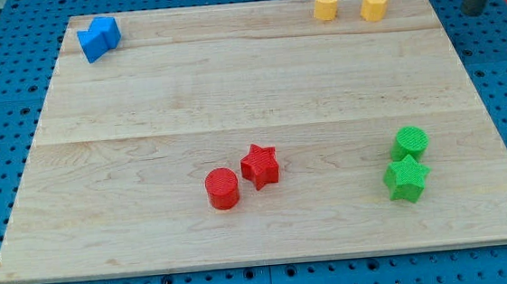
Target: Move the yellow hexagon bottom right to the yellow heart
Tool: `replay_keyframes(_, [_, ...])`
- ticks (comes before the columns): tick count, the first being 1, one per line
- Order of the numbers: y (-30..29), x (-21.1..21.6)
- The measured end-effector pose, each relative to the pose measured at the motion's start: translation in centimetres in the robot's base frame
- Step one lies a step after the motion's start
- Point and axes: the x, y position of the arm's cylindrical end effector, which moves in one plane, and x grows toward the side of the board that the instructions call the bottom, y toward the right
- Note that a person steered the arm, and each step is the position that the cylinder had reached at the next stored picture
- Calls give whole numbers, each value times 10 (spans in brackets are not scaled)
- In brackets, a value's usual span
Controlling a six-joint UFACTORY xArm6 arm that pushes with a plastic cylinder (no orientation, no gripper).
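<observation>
The yellow hexagon (374,4) stands near the top edge of the wooden board (231,89), towards the view's right. The yellow heart (325,4) stands just to its left, a small gap apart. My dark rod comes in at the view's top right corner; my tip (475,9) is off the board's right edge, well to the right of the yellow hexagon and touching no block.
A blue block (98,38) sits at the top left corner. A red cylinder (223,188) and a red star (260,165) sit at bottom centre. A green cylinder (410,141) and a green star (407,178) sit at bottom right.
</observation>
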Motion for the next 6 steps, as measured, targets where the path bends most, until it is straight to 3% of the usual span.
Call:
replay_keyframes(2, [-24, -47])
replay_keyframes(3, [-114, -56])
replay_keyframes(4, [-243, -40])
replay_keyframes(5, [-285, -30])
replay_keyframes(6, [-283, 20])
